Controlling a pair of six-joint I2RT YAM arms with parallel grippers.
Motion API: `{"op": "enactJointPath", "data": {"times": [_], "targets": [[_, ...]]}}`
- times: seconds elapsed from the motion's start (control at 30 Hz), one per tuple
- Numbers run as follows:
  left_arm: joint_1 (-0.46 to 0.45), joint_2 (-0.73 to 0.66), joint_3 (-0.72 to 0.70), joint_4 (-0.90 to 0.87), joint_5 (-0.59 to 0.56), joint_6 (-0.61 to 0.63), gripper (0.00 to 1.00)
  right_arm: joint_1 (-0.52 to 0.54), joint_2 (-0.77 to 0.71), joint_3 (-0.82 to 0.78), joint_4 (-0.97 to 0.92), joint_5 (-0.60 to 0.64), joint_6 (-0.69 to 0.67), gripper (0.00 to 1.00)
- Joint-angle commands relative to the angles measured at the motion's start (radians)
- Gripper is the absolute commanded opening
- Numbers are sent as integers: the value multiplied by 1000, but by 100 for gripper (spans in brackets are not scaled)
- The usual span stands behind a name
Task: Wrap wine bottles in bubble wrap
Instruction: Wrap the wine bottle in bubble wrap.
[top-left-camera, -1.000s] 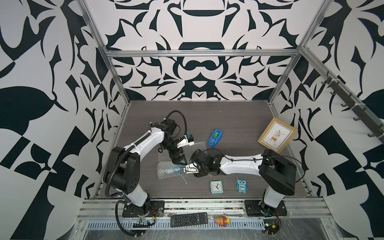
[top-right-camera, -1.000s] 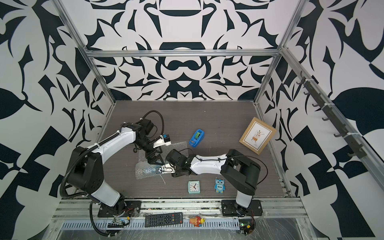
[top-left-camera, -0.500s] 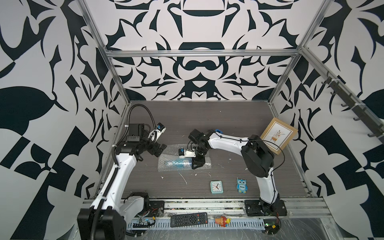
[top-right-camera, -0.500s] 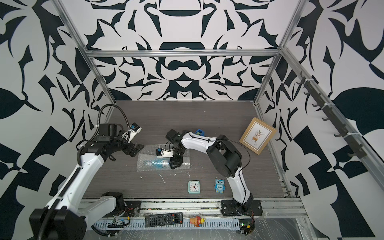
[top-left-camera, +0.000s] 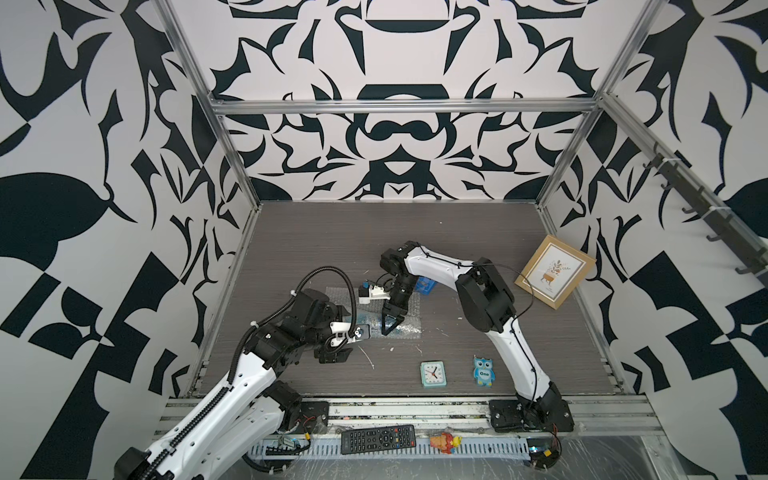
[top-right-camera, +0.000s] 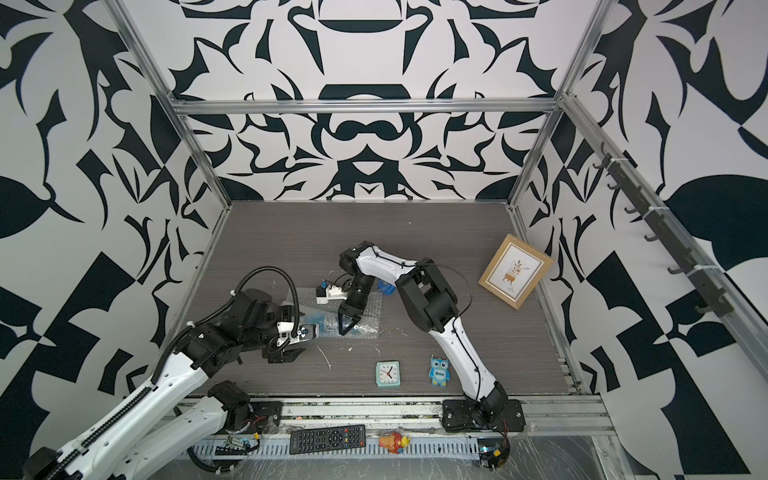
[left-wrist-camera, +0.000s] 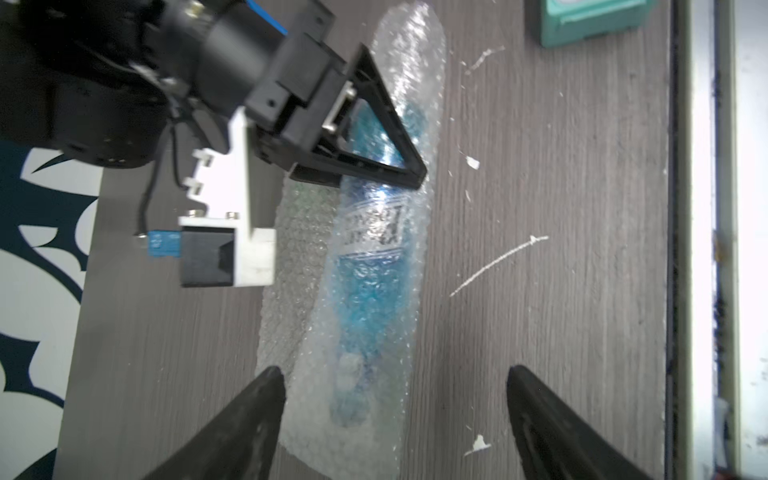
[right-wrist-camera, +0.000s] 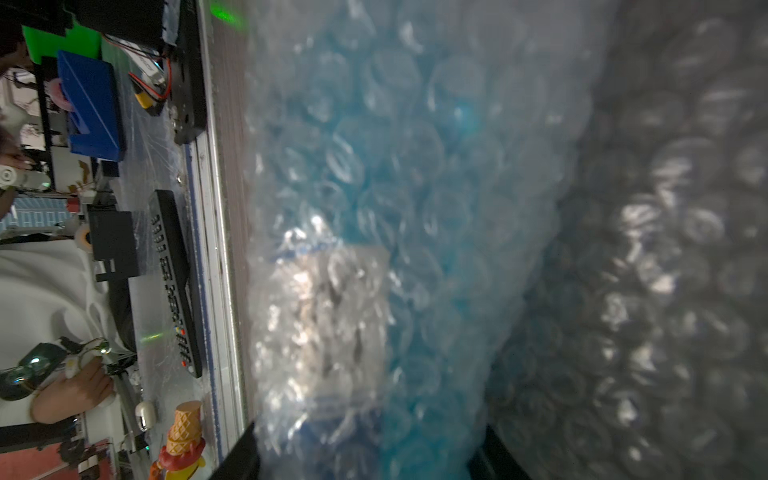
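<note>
A small wine bottle (left-wrist-camera: 365, 286) of blue liquid lies on its side on a dark wood-grain table (top-left-camera: 415, 241). It is already rolled in clear bubble wrap (left-wrist-camera: 297, 257), and a loose flap lies flat beside it. The left arm, raised off to the side half a second ago, is still raised. The left gripper (left-wrist-camera: 392, 376) now hovers over the bundle's neck end, jaws spread wide, gripping nothing. The right gripper (top-left-camera: 392, 322) remains clamped from above on the bottle's body through the wrap. The roll looks mostly done, and the neck end probably needs pinching or tucking next. Also on the table are a blue tape dispenser (top-left-camera: 424, 286), a teal alarm clock (top-left-camera: 433, 374), an owl figure (top-left-camera: 483, 371) and a picture frame (top-left-camera: 555, 276) by the side wall. Bold black-and-white patterned walls (top-left-camera: 395, 137) enclose the space.
</note>
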Motion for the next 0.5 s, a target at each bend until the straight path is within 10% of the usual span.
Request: {"op": "enactJointPath", "data": {"times": [0.0, 0.47], "targets": [[-58, 44, -23, 39, -92, 80, 89, 12, 50, 37, -153, -58, -32, 14], [-93, 433, 0, 384, -125, 116, 90, 11, 90, 69, -180, -12, -28, 19]]}}
